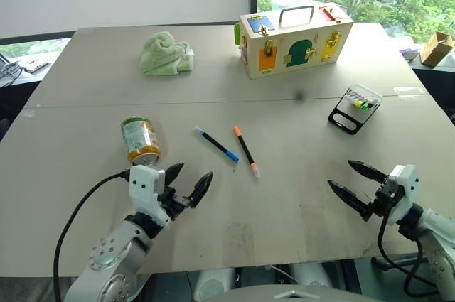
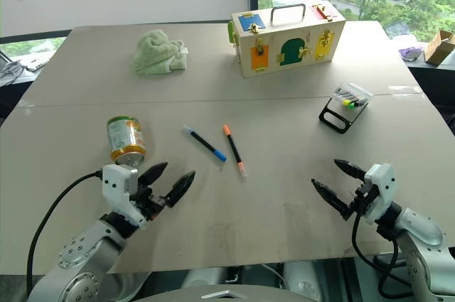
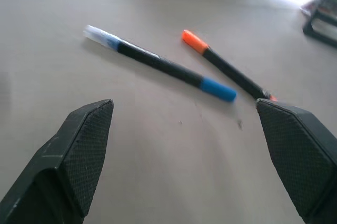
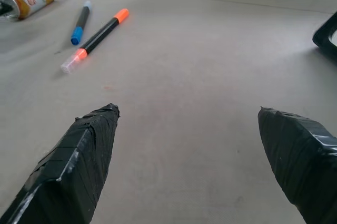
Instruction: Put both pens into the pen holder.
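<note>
Beige board forms the worktop [image 1: 298, 195], with a seam running across it from side to side. Both pens lie flat near the middle of the worktop, on the near side of that seam. The blue-ended pen [image 1: 215, 143] lies diagonally; just beside it, toward the right edge, lies the orange-capped pen [image 1: 245, 150], its orange cap pointing away from the near edge and its pale tip pointing toward it. The two pens are close but do not touch.

Left gripper [image 1: 186, 182] hovers near the near edge, left of centre, fingers spread wide and holding nothing. The blue-ended pen lies ahead of it and slightly toward the right, clear of the fingertips; the left wrist view shows both pens beyond the two spread fingers [image 3: 84, 145].

Right gripper [image 1: 350, 181] hovers near the near-right corner, fingers likewise spread wide and empty. The pens lie well apart from it, toward the left edge.

The pen holder [image 1: 355, 109] sits near the right edge, at the seam, beyond the right gripper and well apart from both pens.

A can [image 1: 140, 141] lies on its side just beyond the left gripper. A green cloth [image 1: 166, 53] and a wooden latch box [image 1: 295, 41] sit toward the far edge
</note>
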